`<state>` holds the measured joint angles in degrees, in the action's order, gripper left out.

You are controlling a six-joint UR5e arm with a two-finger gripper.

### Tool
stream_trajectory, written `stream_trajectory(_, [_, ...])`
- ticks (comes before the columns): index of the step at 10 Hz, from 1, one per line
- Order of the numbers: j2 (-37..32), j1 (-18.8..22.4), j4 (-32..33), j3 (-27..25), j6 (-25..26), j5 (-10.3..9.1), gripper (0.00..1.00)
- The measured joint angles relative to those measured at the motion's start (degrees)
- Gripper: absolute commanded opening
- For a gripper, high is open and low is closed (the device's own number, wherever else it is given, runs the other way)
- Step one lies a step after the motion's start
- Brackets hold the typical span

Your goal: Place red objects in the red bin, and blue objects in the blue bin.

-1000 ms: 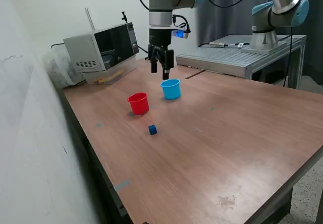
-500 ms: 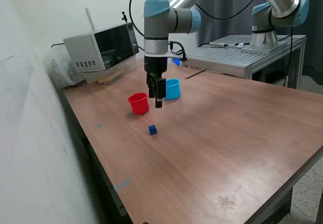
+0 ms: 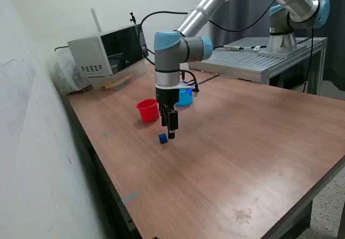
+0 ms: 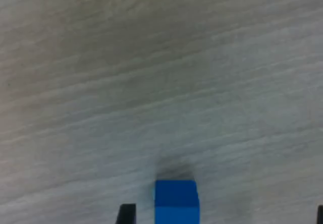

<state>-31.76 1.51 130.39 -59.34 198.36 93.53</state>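
Claw (image 3: 170, 132) hangs low over the worktop (image 3: 242, 158), fingers spread, pinching nothing. Wrist view: fingertips cut off at the frame edge, blue cube (image 4: 175, 201) between them, partly cropped. Exterior view: the cube (image 3: 163, 138) sits on bare wood just beside the claw, open worktop all round. Red bin (image 3: 147, 110) behind it, nearer the far edge; blue bin (image 3: 184, 96) mostly hidden by the arm. Bin contents not visible.
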Motion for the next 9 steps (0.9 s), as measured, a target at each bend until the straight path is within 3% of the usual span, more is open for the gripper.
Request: stream_trajectory(9, [0.9,-1.37,4.9,-0.37,0.36,0.42,1.0])
